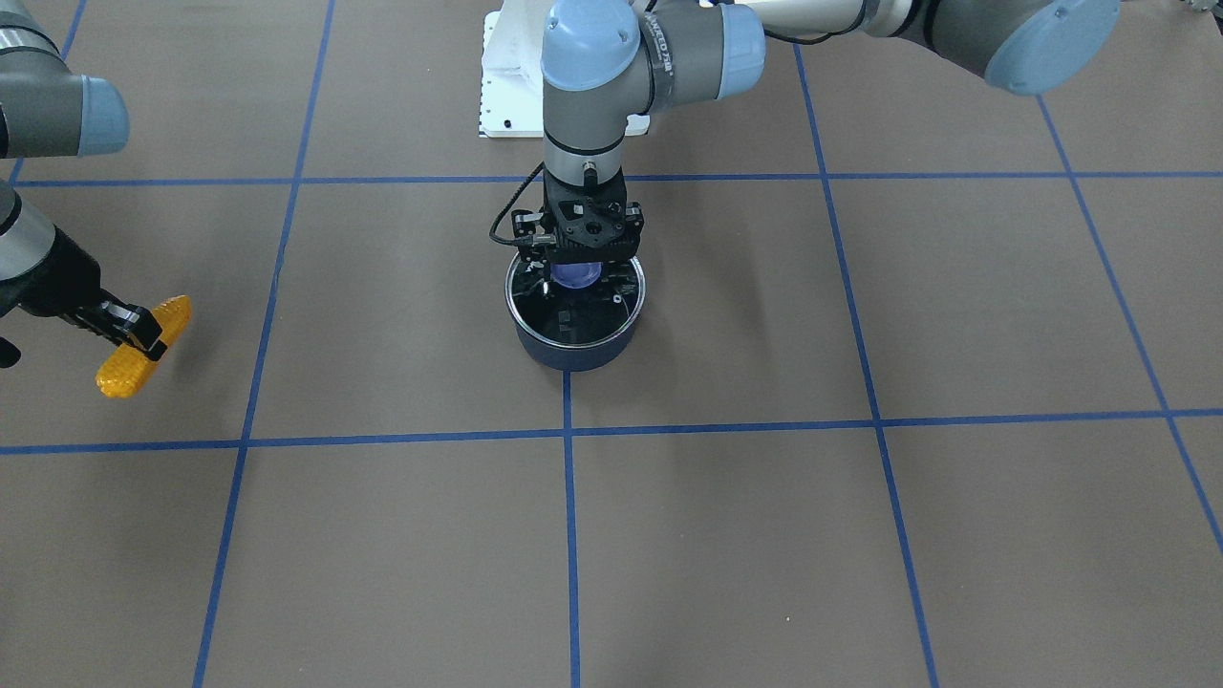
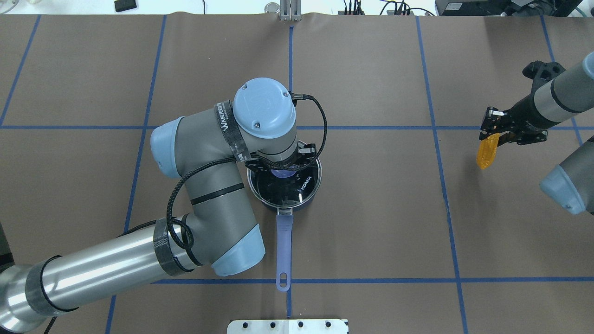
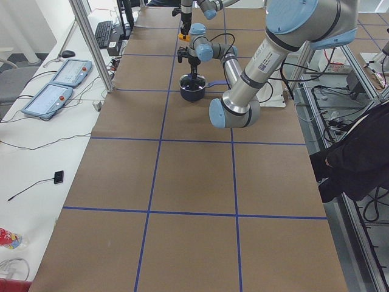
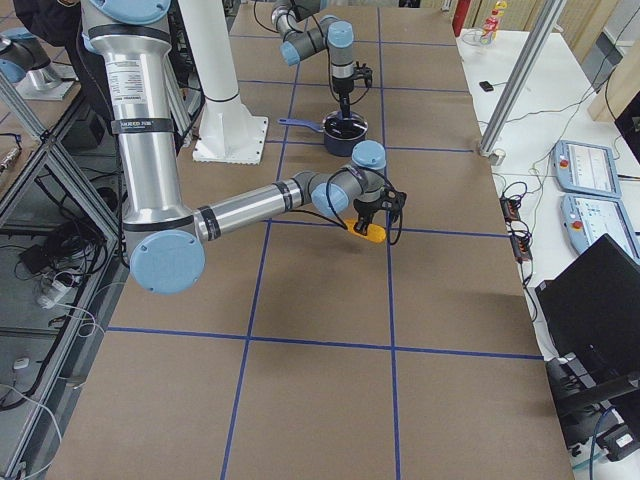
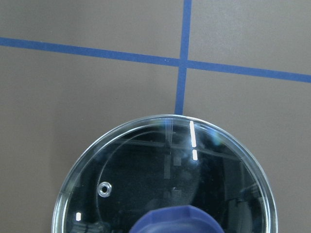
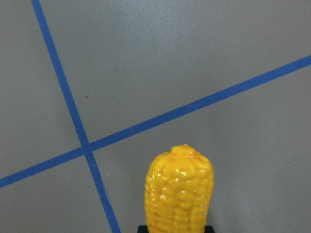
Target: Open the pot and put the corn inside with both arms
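Observation:
The dark-blue pot [image 1: 573,352] stands mid-table with its long handle [image 2: 283,246] pointing toward the robot's base. The glass lid [image 1: 573,320] lies on its rim and fills the lower part of the left wrist view [image 5: 160,170]. My left gripper [image 1: 578,270] comes straight down over the lid, jaws close on both sides of the blue knob [image 1: 579,276]. My right gripper [image 1: 141,333] is shut on the orange-yellow corn [image 1: 143,352] and holds it above the table far to the right of the pot [image 2: 488,152]. The corn's tip shows in the right wrist view [image 6: 180,189].
The white base mount [image 1: 506,86] is behind the pot. The left arm's elbow [image 2: 218,218] hangs over the table beside the pot handle. Blue tape lines [image 1: 570,535] cross the brown table cover. Control tablets [image 3: 58,82] lie on the side bench.

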